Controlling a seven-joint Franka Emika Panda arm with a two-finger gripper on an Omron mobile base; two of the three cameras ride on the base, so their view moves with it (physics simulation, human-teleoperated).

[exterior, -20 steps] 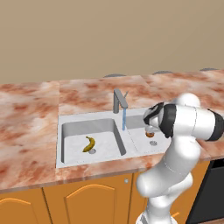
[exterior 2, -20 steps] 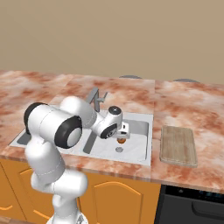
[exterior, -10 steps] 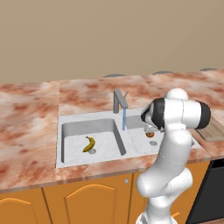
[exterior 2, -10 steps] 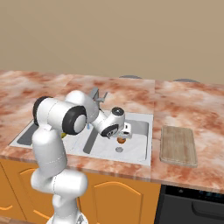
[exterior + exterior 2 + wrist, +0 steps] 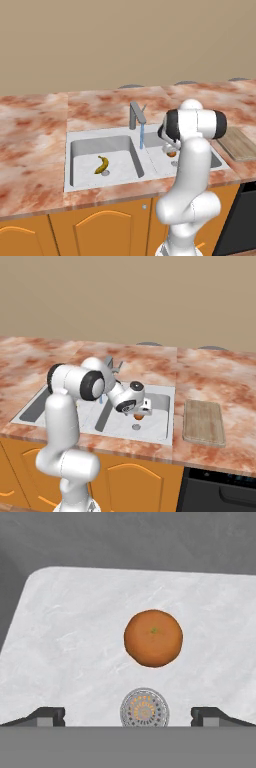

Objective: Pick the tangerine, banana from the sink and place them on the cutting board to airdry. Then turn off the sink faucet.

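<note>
Two fruits sit in the sink, one to each basin. My gripper hangs over the right basin with its jaws spread wide and nothing between them; in the hand view the two dark fingertips stand far apart at the lower edge. The tangerine lies on the pale basin floor ahead of them, right of midway between the tips and just beside the round drain, which lies nearer to me. From the right base view the tangerine shows as a small orange spot just under my gripper, with the drain on the near side of it. I am not touching it.

The banana lies in the left basin, near that basin's drain, well apart from my hand. The sink faucet stands behind the divider between the basins, and a blue stream of water runs down from its spout. The cutting board lies flat on the bench just to the right of the sink, bare.
</note>
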